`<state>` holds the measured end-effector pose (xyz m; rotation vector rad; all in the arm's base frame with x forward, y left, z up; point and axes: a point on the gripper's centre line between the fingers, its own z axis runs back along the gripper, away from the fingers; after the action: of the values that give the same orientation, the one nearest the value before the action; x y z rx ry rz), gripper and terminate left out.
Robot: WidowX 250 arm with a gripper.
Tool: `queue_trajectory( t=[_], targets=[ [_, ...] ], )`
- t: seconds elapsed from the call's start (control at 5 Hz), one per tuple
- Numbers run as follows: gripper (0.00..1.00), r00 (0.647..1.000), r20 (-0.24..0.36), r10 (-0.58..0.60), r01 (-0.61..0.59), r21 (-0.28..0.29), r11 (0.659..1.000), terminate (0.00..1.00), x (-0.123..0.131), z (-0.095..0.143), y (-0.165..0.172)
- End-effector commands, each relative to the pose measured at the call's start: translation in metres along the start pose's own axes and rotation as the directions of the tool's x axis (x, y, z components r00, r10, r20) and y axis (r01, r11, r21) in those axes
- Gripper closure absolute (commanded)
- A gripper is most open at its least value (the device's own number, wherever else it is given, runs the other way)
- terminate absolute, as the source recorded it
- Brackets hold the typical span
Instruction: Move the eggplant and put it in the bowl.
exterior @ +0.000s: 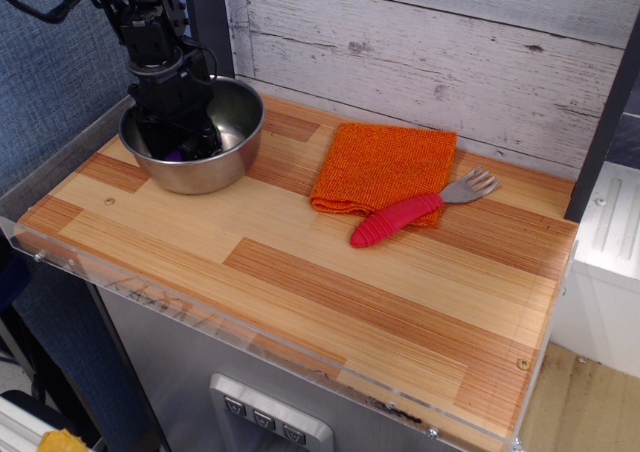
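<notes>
The steel bowl (236, 150) stands at the back left of the wooden table top. My black gripper (182, 140) reaches straight down into it, with its fingertips low inside, behind the near wall. Only a small sliver of the purple eggplant (176, 156) shows at the bottom of the bowl, right at the fingertips. The rest of the eggplant is hidden by the gripper and the bowl's rim. I cannot see whether the fingers are closed on it or apart.
A folded orange cloth (385, 164) lies at the back middle. A red-handled fork (398, 219) lies across the cloth's front right corner. A wooden plank wall runs behind, and a clear plastic lip (250, 322) edges the front.
</notes>
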<state>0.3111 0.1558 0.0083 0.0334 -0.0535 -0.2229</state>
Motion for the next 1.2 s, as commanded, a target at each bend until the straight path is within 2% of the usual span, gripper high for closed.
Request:
queue_trajectory(
  t=[0.0, 0.4, 0.6, 1.0],
  targets=[
    [0.0, 1.0, 0.022, -0.009, 0.009, 0.019, 1.0, 0.0, -0.005, 0.016, -0.004],
    [0.0, 0.998, 0.067, -0.014, 0.012, 0.037, 0.999, 0.0, 0.0, 0.038, -0.006],
    [0.0, 0.988, 0.146, -0.039, 0.032, 0.053, 0.998, 0.0, 0.01, 0.072, -0.011],
    [0.0, 0.969, 0.238, -0.068, 0.051, 0.08, 0.995, 0.0, 0.014, 0.131, -0.021]
  ],
)
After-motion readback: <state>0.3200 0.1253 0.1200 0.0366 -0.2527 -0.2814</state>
